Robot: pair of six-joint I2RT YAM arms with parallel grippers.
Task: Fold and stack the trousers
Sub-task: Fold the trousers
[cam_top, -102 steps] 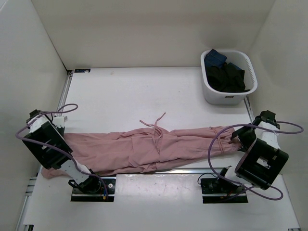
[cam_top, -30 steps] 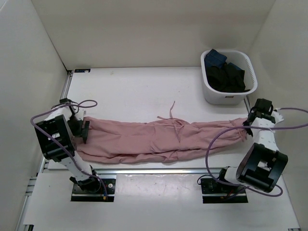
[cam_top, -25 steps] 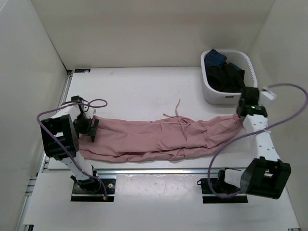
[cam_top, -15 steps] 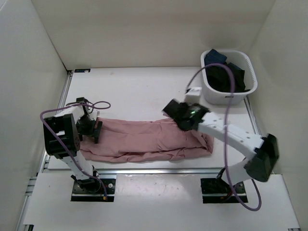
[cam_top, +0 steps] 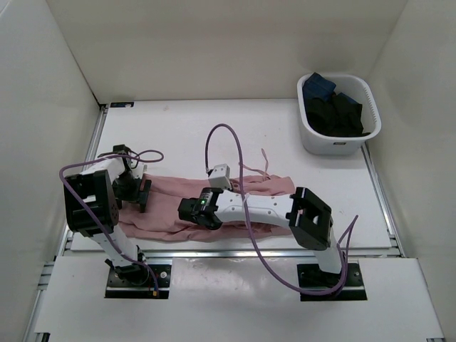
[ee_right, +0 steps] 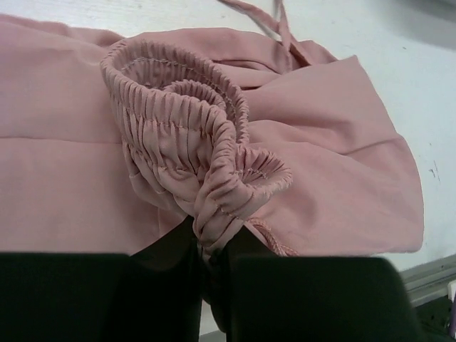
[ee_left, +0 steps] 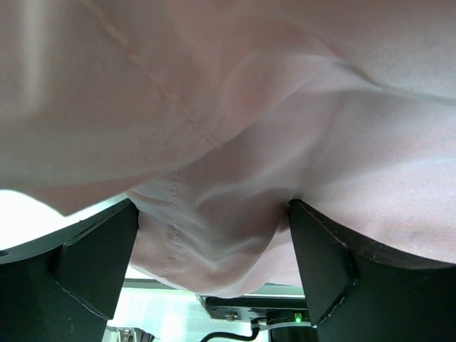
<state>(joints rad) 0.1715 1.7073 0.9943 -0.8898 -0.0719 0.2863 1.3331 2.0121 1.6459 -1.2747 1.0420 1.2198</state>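
Note:
The dusty-pink trousers [cam_top: 165, 201] lie in a long band near the table's front edge, their right part doubled over to the left. My right gripper [cam_top: 191, 211] reaches left across them and is shut on the gathered elastic waist [ee_right: 187, 135], pinched between its black fingers [ee_right: 167, 271]. The thin drawstring [cam_top: 265, 161] trails toward the back. My left gripper [cam_top: 139, 192] stands at the trousers' left end, open. In the left wrist view its fingers [ee_left: 96, 260] are wide apart, with a fold of the fabric [ee_left: 285, 107] bulging between them.
A white basket [cam_top: 313, 139] holding dark clothes stands at the back right. White walls close in the table on the left, back and right. A metal rail [cam_top: 228, 249] runs along the front edge just below the trousers.
My right arm has swung from the table's right side far to the left, carrying the waist end over the rest of the trousers. The left gripper has shifted slightly right and opened.

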